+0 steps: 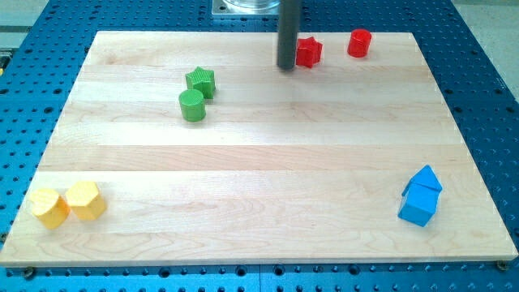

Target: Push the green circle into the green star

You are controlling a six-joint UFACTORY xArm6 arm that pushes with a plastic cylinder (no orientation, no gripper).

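Observation:
The green circle (192, 105) sits on the wooden board at the upper left of centre. The green star (200, 81) lies just above and to the right of it, and the two touch or nearly touch. My tip (287, 66) is near the view's top centre, well to the right of both green blocks and just left of a red star (308, 52).
A red cylinder (359, 43) stands at the top right. Two yellow blocks (49, 208) (86, 200) sit side by side at the bottom left. Two blue blocks (424, 180) (418, 206) sit together at the bottom right. The board's edge (259, 264) meets a blue perforated table.

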